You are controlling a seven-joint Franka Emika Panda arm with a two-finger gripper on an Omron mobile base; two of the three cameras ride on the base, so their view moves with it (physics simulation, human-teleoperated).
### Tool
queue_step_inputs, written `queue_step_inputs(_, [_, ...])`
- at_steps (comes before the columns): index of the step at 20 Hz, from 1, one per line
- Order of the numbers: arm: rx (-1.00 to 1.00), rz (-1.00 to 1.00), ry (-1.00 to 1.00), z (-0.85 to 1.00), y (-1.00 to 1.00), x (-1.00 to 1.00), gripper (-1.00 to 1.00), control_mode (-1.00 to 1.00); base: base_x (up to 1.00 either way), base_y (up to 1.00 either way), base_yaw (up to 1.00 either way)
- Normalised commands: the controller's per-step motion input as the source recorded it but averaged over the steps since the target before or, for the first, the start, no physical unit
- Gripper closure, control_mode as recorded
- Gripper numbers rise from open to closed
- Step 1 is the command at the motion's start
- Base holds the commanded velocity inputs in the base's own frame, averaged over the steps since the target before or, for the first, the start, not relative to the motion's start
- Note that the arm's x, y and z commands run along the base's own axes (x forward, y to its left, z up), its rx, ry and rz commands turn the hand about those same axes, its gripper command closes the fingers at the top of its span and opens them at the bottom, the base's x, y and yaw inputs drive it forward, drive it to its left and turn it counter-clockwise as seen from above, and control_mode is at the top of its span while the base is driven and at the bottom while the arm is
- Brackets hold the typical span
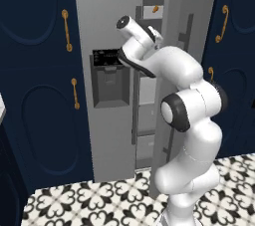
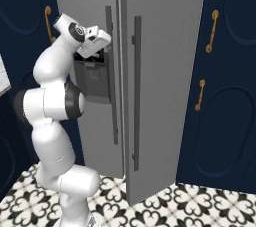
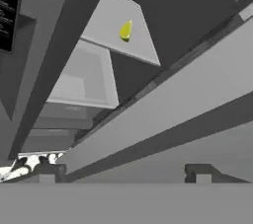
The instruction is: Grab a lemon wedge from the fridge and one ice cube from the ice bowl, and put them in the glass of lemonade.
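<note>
Gaping gripper [image 3: 125,172], nothing held

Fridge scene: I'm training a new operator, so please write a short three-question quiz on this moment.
1. True or false: both doors of the fridge are fully shut.
2. In the hand view, the lemon wedge lies: A) on a shelf inside the fridge; B) between the fingers; C) on the floor.
3. Fill in: the jaws of the gripper stand ____, with nothing between them.
Key: 1 false, the right door is ajar; 2 A; 3 open.
</note>
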Motion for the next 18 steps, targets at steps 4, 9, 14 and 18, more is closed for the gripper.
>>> queue_step_inputs(4, [-0.32, -0.03, 0.25, -0.29, -0.24, 0.03, -1.0, -1.0, 0.0, 0.0, 0.0])
queue_step_inputs(9, [-0.19, -0.06, 0.26, -0.14, -0.66, 0.0, -1.0, -1.0, 0.0, 0.0, 0.0])
queue_step_inputs(14, [-0.07, -0.1, 0.14, -0.01, -0.93, 0.0, -1.0, -1.0, 0.0, 0.0, 0.0])
queue_step_inputs(18, [-0.02, -0.08, 0.02, 0.0, -0.63, 0.0, -1.0, -1.0, 0.0, 0.0, 0.0])
